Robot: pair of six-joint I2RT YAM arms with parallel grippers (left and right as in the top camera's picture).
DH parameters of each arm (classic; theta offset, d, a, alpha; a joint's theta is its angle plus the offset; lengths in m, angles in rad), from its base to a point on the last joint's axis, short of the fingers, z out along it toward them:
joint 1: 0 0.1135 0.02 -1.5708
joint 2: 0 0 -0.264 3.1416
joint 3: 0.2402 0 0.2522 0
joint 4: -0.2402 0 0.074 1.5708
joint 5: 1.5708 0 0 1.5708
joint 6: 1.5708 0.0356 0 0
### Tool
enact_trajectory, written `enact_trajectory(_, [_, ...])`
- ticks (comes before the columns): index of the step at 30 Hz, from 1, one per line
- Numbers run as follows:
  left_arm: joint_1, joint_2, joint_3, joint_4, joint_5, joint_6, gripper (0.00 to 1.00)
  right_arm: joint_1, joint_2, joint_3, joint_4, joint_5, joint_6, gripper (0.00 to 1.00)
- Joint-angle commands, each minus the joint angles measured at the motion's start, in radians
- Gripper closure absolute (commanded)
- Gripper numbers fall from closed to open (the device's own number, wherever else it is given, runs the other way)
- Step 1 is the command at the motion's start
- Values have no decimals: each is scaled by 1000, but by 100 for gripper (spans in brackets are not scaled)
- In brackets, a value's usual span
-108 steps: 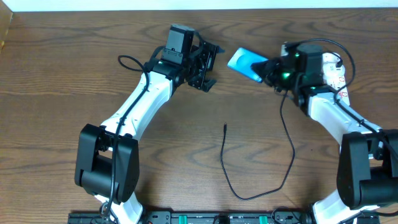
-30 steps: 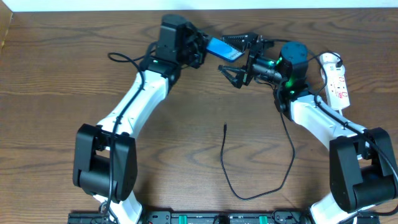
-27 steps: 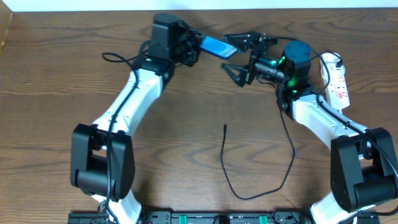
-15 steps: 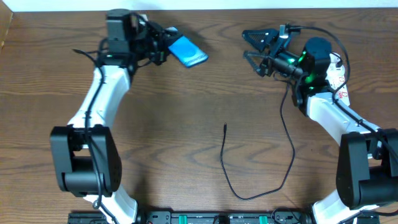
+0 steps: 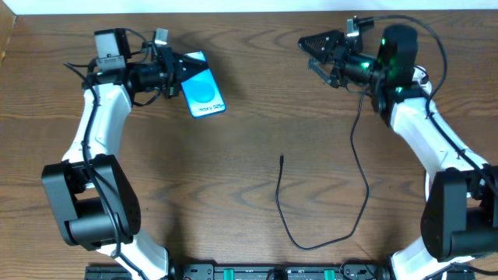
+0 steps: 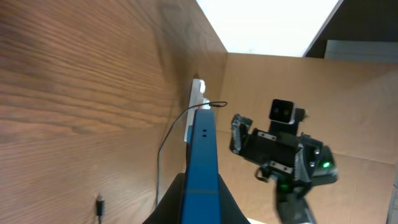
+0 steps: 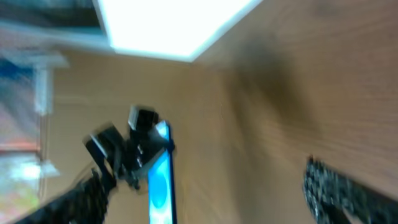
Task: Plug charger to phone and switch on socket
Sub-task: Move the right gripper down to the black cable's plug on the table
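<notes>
So far the phone is not plugged in. The phone point(image 5: 201, 93) is at the far left, screen up, clamped by one end in the left hand point(image 5: 179, 76); it is held clear of the bench point(image 5: 233, 194). The charger point(image 5: 366, 190) lies loose mid-bench, its tip point(image 5: 281, 160) well apart from the phone. The socket point(image 6: 196, 102) lies far right; whether it is on I cannot tell. The right hand point(image 5: 310, 54) hangs wide open, empty. Plugging and switching both remain, I judge.

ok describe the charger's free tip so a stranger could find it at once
Start at the middle of the brown wooden table. A thin black charger cable loops there; its small connector tip is the free end, stopping alone on bare wood.
</notes>
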Motion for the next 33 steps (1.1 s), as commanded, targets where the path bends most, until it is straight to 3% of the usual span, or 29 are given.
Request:
enact_trajectory(1, [16, -24, 5, -23, 59, 96, 93, 44, -12, 136, -237, 98, -270, 1])
enact_trajectory(6, [17, -24, 5, -25, 59, 103, 93, 141, -12, 260, -614, 447, -416, 1])
enact_trajectory(15, [17, -24, 5, -25, 59, 103, 93, 353, 12, 260, -901, 848, -407, 1])
enact_trajectory(22, [17, -24, 5, -25, 58, 103, 93, 455, 102, 229, -1014, 861, -329, 1])
enact_trajectory(33, [16, -24, 5, -26, 58, 103, 93, 525, 293, 224, -1083, 713, -315, 1])
